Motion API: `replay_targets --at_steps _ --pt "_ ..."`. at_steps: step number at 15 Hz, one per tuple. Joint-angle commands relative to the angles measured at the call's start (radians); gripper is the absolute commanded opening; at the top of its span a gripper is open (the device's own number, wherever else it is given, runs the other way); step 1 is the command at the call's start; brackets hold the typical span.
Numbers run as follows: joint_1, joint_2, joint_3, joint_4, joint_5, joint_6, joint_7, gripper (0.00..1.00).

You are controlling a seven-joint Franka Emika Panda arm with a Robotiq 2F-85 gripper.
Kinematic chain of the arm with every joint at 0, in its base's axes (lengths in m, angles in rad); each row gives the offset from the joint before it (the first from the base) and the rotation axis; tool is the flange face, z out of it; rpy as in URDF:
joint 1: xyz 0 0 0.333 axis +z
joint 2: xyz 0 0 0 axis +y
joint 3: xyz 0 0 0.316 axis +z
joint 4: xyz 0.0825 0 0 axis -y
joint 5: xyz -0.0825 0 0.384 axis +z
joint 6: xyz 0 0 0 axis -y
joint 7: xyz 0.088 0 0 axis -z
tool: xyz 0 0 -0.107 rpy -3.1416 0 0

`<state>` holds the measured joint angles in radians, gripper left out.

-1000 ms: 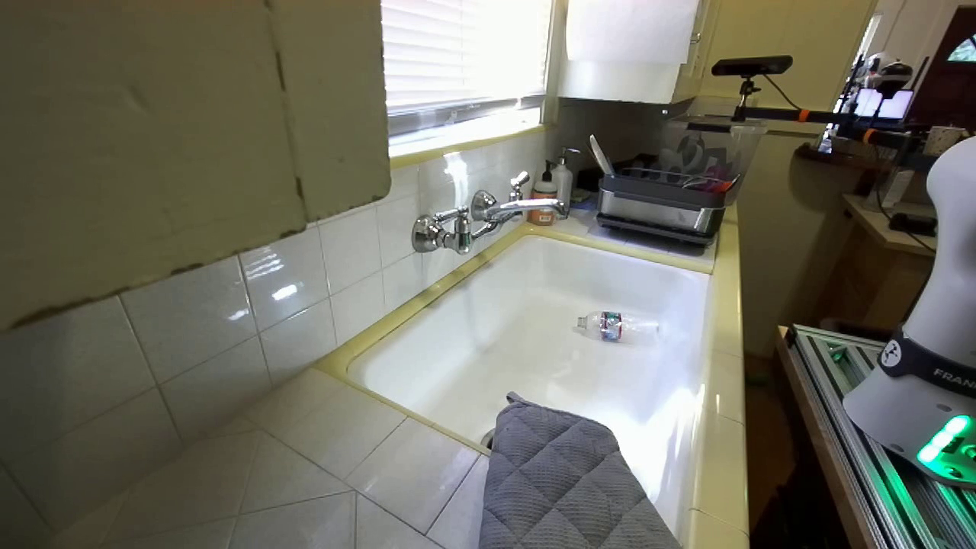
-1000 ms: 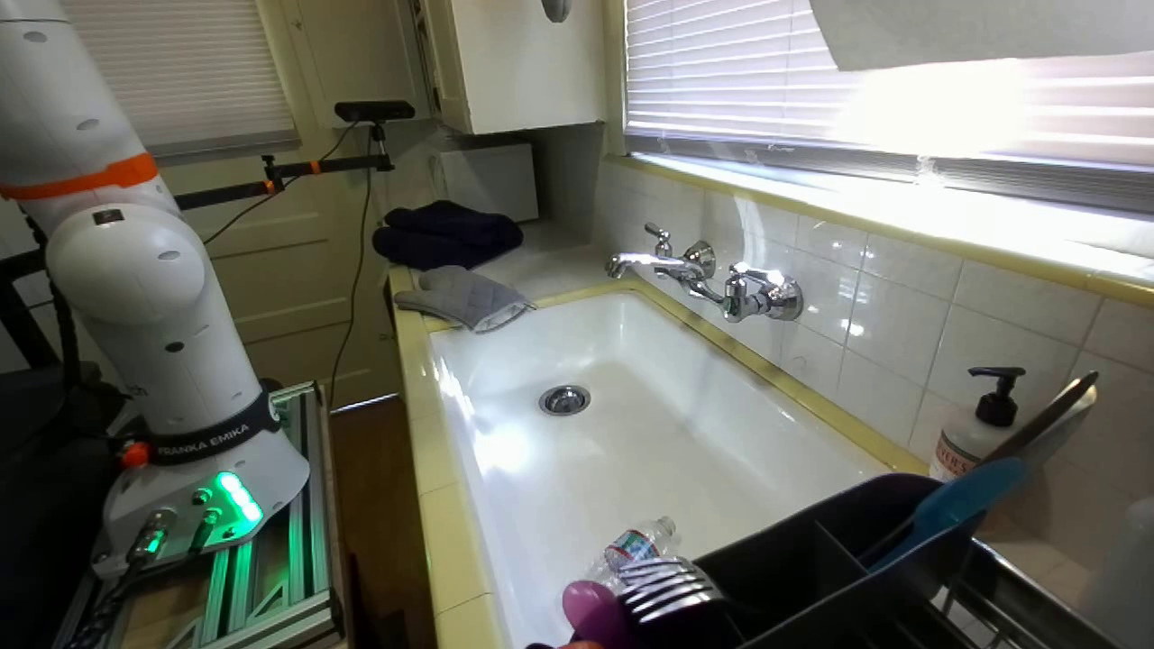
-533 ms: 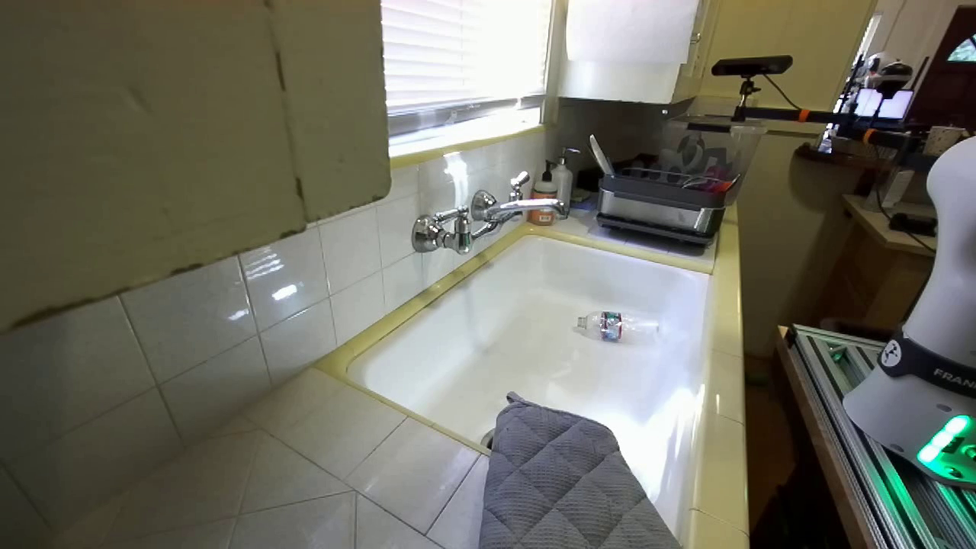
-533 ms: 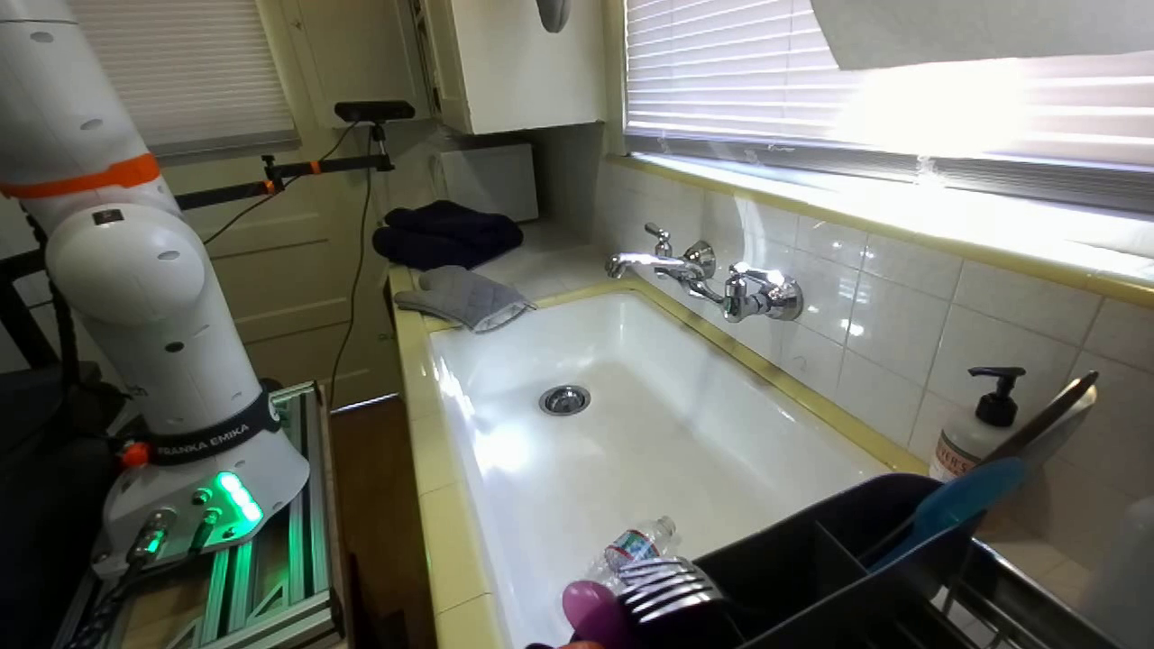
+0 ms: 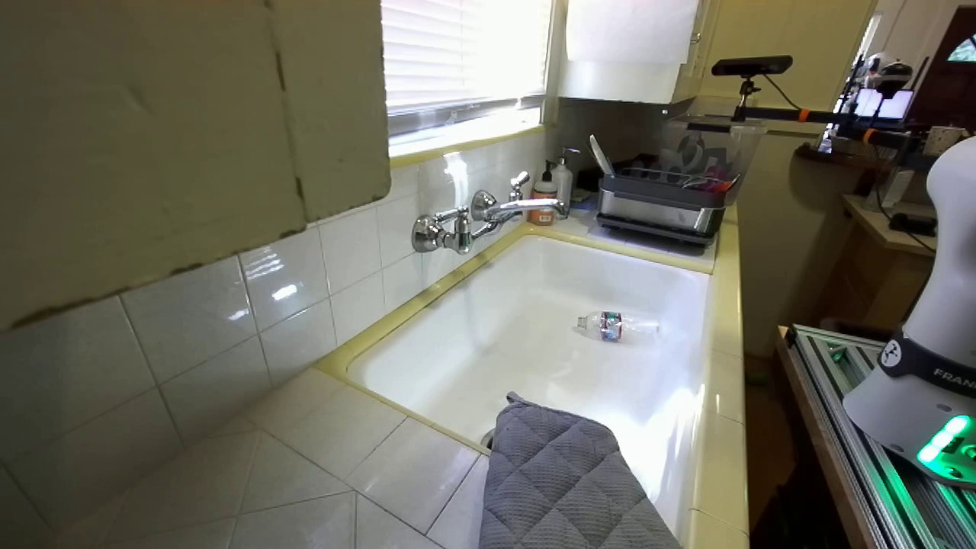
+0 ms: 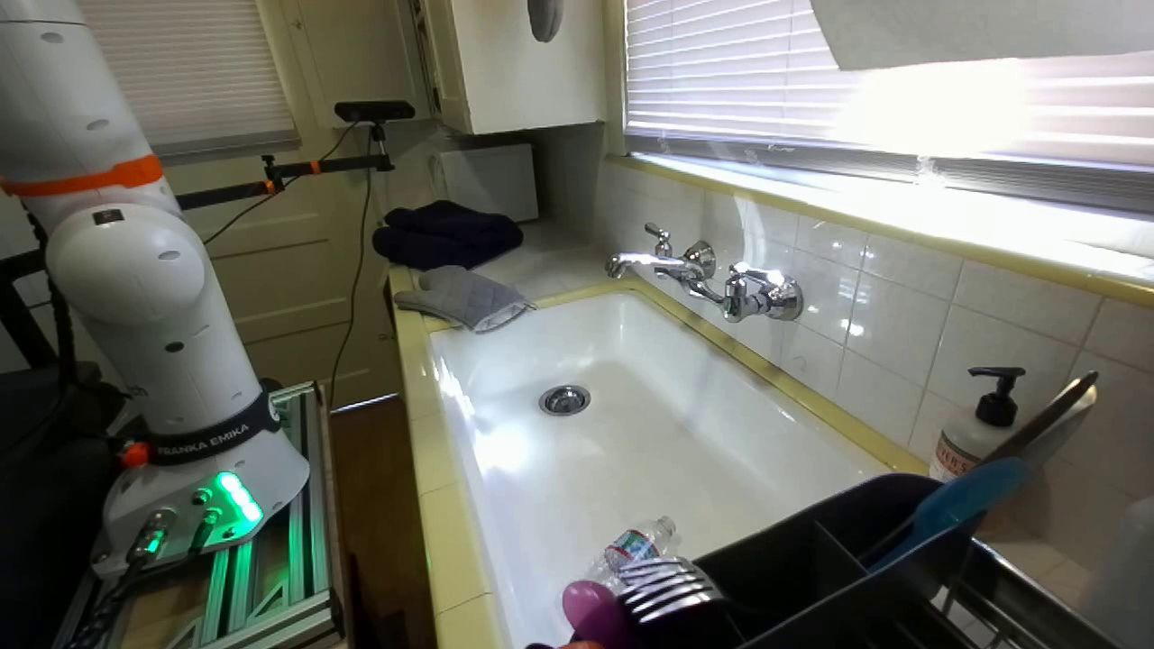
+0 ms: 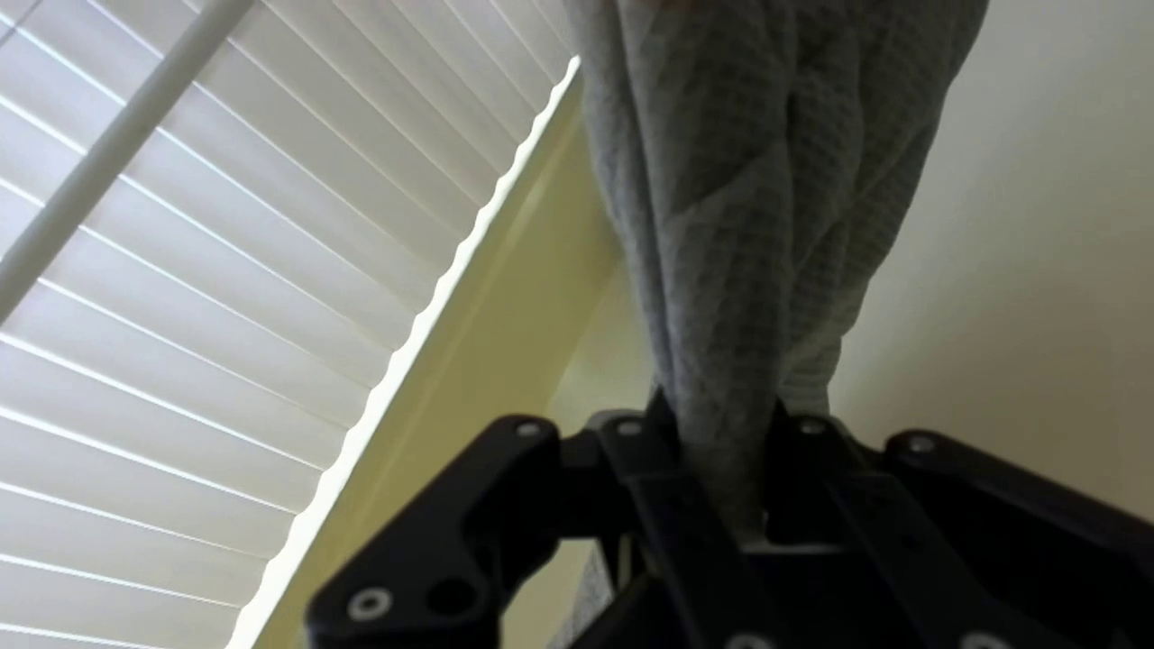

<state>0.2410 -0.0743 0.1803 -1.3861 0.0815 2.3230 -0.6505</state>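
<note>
Gray fabric (image 7: 753,234) was clamped, bunched, in the jaws of the gripper (image 7: 726,428), right of window blinds (image 7: 261,297) in the wrist view. Clear bottle (image 5: 612,326) lay on its side in the sink (image 5: 496,351).

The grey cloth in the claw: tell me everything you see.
The grey cloth looks like soft fabric with a fine grid texture. The gripper pinches it into a narrow bunch; in the wrist view, with blinds to its left, it widens into lengthwise folds toward the picture's top edge, which cuts it off. I cannot tell whether anything else touches it.
</note>
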Motion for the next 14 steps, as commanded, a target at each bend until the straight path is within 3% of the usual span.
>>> replay_targets --at_steps 1,3,10,14 --pt "-0.006 0.016 0.002 0.033 -0.035 -0.037 0.036 0.39" --pt "-0.009 0.012 -0.002 0.03 -0.037 -0.031 0.049 0.45" --pt "-0.019 -0.007 -0.012 0.005 -0.045 -0.061 0.083 0.99" --pt "-0.034 -0.032 -0.025 -0.032 -0.036 -0.099 0.117 1.0"
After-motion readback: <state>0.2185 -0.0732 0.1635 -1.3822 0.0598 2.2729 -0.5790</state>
